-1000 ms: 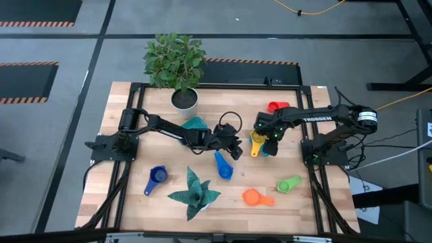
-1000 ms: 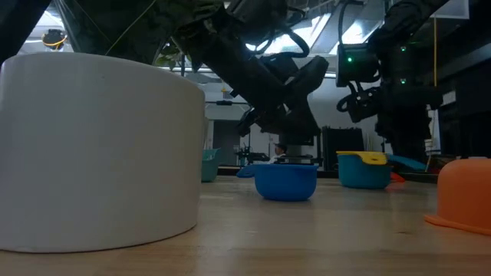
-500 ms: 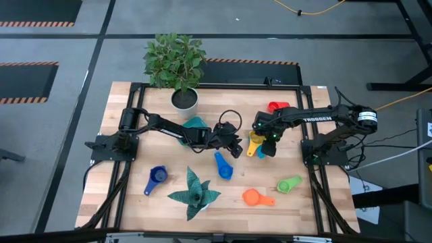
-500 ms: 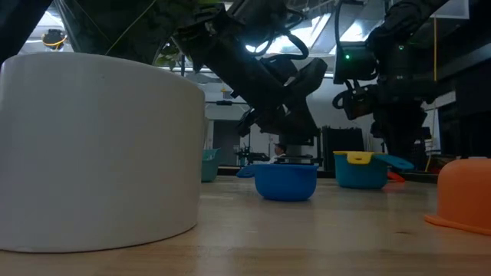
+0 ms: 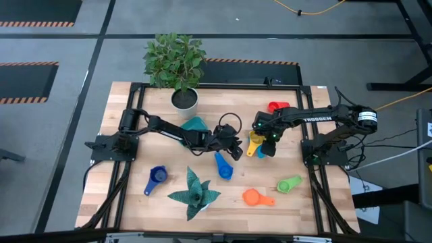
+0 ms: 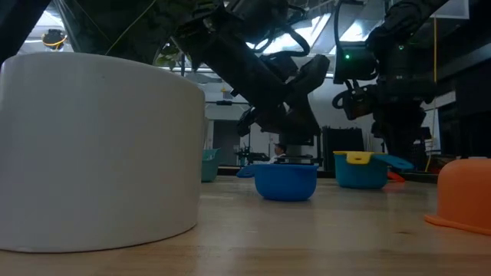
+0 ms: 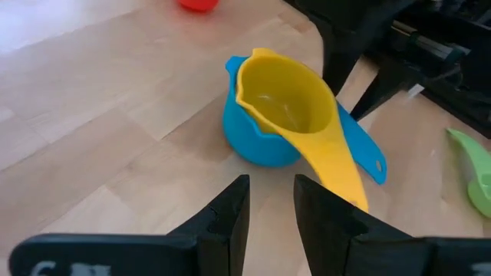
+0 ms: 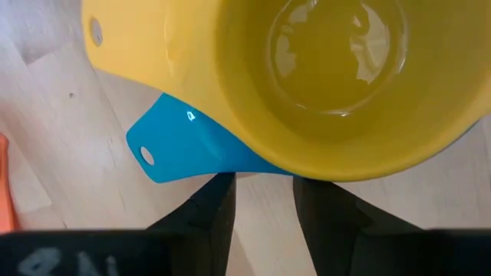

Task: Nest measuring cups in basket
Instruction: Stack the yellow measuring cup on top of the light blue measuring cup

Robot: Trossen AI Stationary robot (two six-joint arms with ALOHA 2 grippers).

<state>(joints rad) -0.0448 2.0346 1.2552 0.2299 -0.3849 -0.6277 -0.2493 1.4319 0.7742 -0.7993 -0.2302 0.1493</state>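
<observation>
Yellow cup [image 5: 256, 140] nested inside light blue cup [image 5: 261, 150], toward the right of mid-table, both handles pointing roughly the same way. Right gripper [image 5: 268, 144] directly over that pair; fingers [image 8: 205, 205] narrowly parted in the right wrist view, holding nothing, with the yellow bowl and the light blue handle just beyond the tips. Left gripper [image 5: 235, 148] near mid-table, just left of the stacked pair, facing it; fingers [image 7: 230, 218] a little apart and empty. Teal basket [image 5: 195, 124] left of centre, toward the far edge, partly under the left arm. Blue cup [image 5: 223, 167] at mid-table, just nearer the front edge than the left gripper. Dark blue cup [image 5: 156, 178] toward the front left. Orange cup [image 5: 254, 197] and green cup [image 5: 289, 183] toward the front right, close to each other. Red cup [image 5: 275, 106] near the far right, partly behind the right arm. White plant pot [image 5: 184, 100] at the far edge; green star-shaped plant [image 5: 194, 193] near the front edge.
</observation>
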